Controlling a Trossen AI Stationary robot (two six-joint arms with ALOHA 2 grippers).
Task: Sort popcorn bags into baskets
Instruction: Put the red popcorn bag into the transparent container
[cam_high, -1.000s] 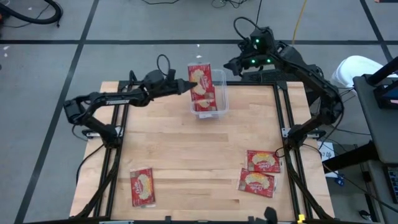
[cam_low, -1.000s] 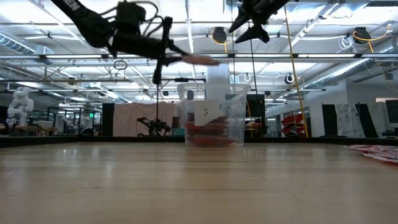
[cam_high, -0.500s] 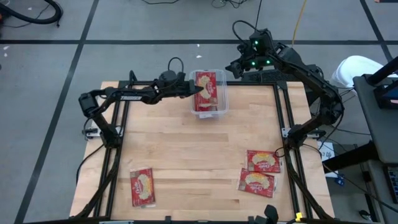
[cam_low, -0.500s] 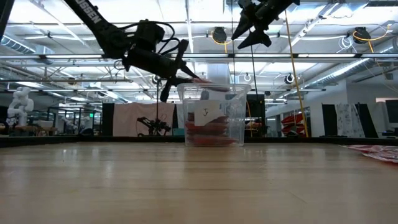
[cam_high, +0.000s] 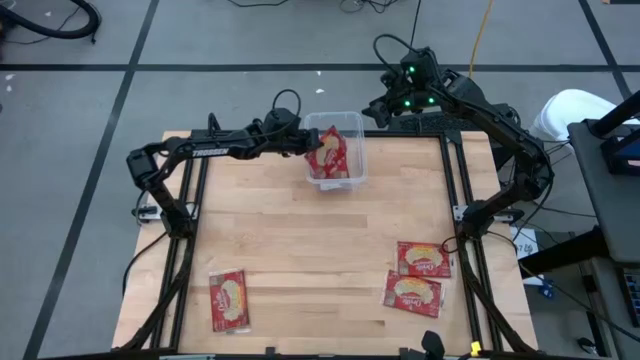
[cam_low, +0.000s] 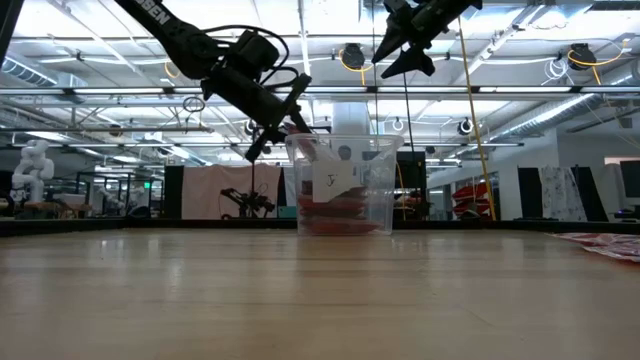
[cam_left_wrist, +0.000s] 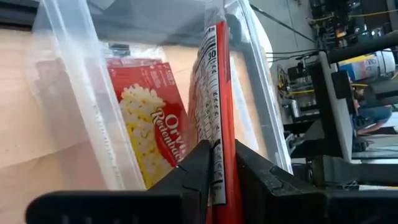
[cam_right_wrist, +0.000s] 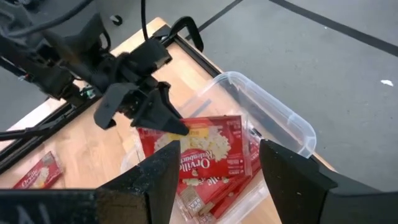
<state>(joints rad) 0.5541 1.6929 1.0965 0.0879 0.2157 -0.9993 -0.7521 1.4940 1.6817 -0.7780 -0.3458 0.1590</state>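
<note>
Nearest the front edge of the table (cam_high: 300, 260) lie three popcorn bags, all flat and face up: one alone at the front left (cam_high: 228, 300), and a pair at the front right, the nearer one (cam_high: 413, 293) just beside the farther one (cam_high: 424, 260), their edges close or touching. In the low view only a red sliver of that pair shows at the table's right edge (cam_low: 605, 243).

Farther back, near the far edge, stands the clear basket (cam_high: 356, 165), upright. My left gripper (cam_high: 306, 146) is at its left rim, reaching in over the wall, fingers (cam_left_wrist: 198, 171) clamped on the edge of a popcorn bag (cam_high: 328, 149). I hold that held bag tilted, its printed face showing from above, its lower part inside the basket. From my left wrist I see it edge-on between my fingers, nutrition print toward me, red face on the other side. Below it another bag (cam_left_wrist: 148, 127) lies face up on the basket floor; the low view shows a red layer (cam_low: 337, 212) at the bottom of the tub.

Farthest off, my right gripper (cam_high: 373, 105) hangs raised beyond the table's far edge, just behind the basket, fingers (cam_right_wrist: 155, 174) spread apart and holding nothing, looking down on the basket and the left gripper.
</note>
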